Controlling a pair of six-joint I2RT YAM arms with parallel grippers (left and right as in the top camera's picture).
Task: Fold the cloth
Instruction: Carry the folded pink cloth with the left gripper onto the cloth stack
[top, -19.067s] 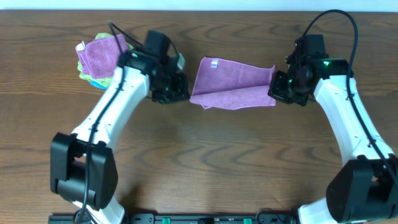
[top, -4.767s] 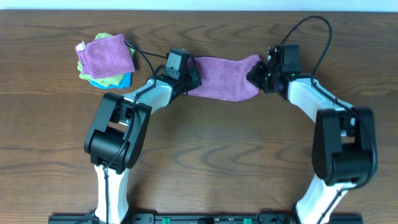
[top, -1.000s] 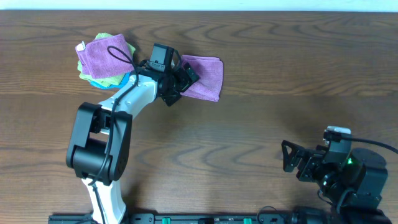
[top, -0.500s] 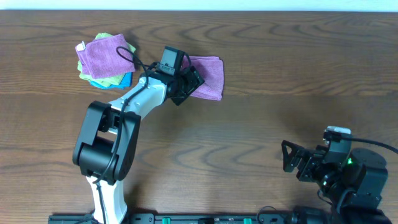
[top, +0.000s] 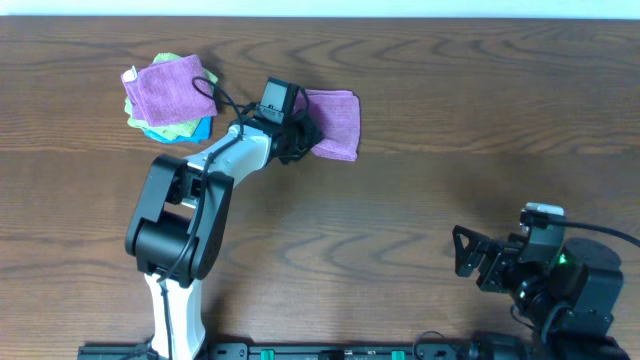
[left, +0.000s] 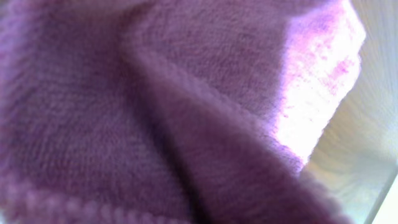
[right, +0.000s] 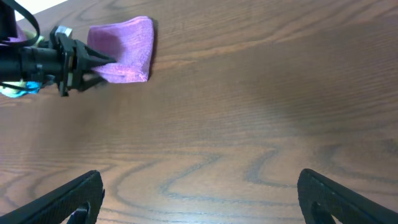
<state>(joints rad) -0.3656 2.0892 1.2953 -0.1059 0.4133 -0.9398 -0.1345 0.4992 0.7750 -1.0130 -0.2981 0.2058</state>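
Note:
The purple cloth (top: 336, 122) lies folded into a small rectangle at the back of the wooden table, left of centre. My left gripper (top: 306, 137) is at its left edge, fingers drawn together on the fabric. Purple cloth (left: 155, 112) fills the left wrist view, bunched into a ridge, and hides the fingers there. The right wrist view shows the cloth (right: 127, 53) far off, with the left gripper (right: 109, 61) pinched on its near corner. My right gripper (top: 466, 256) rests open at the front right, far from the cloth, its fingers spread wide over bare wood (right: 202, 199).
A stack of folded cloths (top: 168, 92), purple on top with green and blue beneath, sits at the back left beside the left arm. A black cable (top: 205, 88) loops over the left wrist. The table's far edge (top: 400, 18) runs well behind the cloth.
The left gripper has moved down onto the cloth's left edge and its fingers have drawn together on the fabric. The right arm has let go of the cloth and moved up and away to the front right.

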